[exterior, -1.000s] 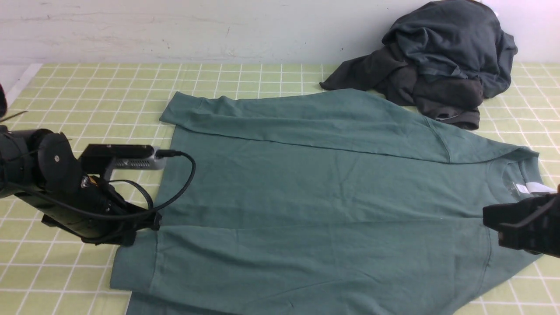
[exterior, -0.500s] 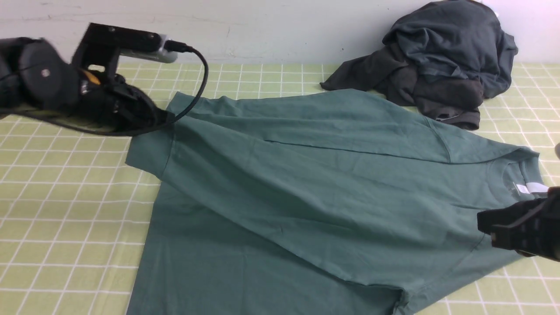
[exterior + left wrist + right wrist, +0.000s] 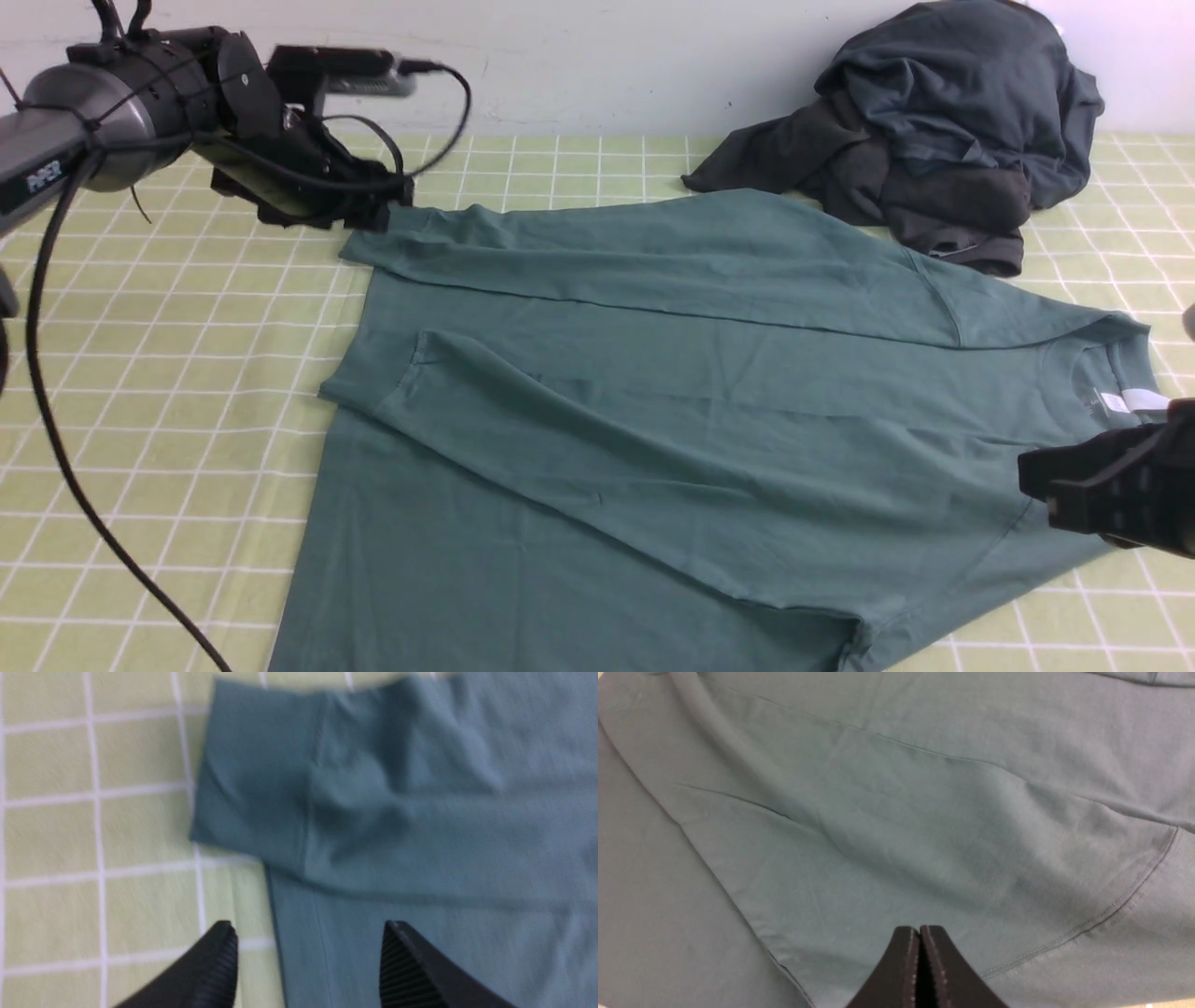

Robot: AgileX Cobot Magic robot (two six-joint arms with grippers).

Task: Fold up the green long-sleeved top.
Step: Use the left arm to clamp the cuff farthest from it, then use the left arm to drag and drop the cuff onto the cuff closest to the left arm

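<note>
The green long-sleeved top [image 3: 653, 439] lies flat across the checked cloth, its neck and white label [image 3: 1134, 401] at the right. Both sleeves are folded over the body: the far one runs along the back edge, and the near one [image 3: 523, 411] lies diagonally with its cuff at the left. My left gripper [image 3: 392, 201] hovers at the back left beside the far sleeve's cuff [image 3: 252, 788]. In the left wrist view the left gripper [image 3: 308, 938] is open and holds nothing. My right gripper [image 3: 1032, 481] is shut and empty over the shoulder area; the right wrist view shows that gripper [image 3: 920, 931] above the shoulder seam.
A dark charcoal heap of clothing [image 3: 934, 121] sits at the back right, touching the top's far edge. A white wall runs along the back. The left arm's cable [image 3: 56, 420] hangs down over the cloth at the left.
My left gripper carried the near sleeve's cuff up and across the body, then opened and let it drop there. It moved on to the back left. The right gripper stayed put.
</note>
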